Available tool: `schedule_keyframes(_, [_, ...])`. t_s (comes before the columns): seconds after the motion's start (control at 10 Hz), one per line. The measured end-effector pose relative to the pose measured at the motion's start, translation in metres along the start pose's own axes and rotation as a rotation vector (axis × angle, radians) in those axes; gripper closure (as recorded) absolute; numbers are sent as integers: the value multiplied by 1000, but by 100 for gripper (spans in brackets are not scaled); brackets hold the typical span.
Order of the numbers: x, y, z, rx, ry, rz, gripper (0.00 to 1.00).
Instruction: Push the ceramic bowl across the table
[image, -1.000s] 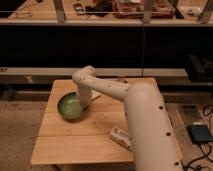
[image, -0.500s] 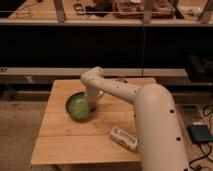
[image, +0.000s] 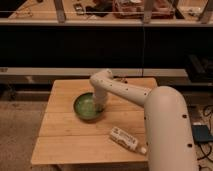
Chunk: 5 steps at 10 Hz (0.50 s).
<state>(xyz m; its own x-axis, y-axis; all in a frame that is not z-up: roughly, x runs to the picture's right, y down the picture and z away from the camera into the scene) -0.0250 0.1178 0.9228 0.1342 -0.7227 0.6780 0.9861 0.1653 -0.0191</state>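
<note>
The green ceramic bowl (image: 86, 106) sits on the light wooden table (image: 65, 136), left of the middle. My white arm reaches in from the right and bends down over the bowl. My gripper (image: 100, 106) is shut and sits low at the bowl's right side, against or just inside the rim. The wrist hides the contact point and that part of the rim.
A white bottle with a label (image: 127, 140) lies on its side near the table's front right edge. Some small dark items (image: 119, 79) lie at the back edge. A dark shelf unit (image: 100, 45) stands behind the table.
The bowl has slid to the right across the table, and my gripper and forearm have moved right with it.
</note>
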Motion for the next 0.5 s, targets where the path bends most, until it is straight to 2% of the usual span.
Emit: schedule_keyframes(0.5, [-5, 62, -9, -77, 9, 49, 85])
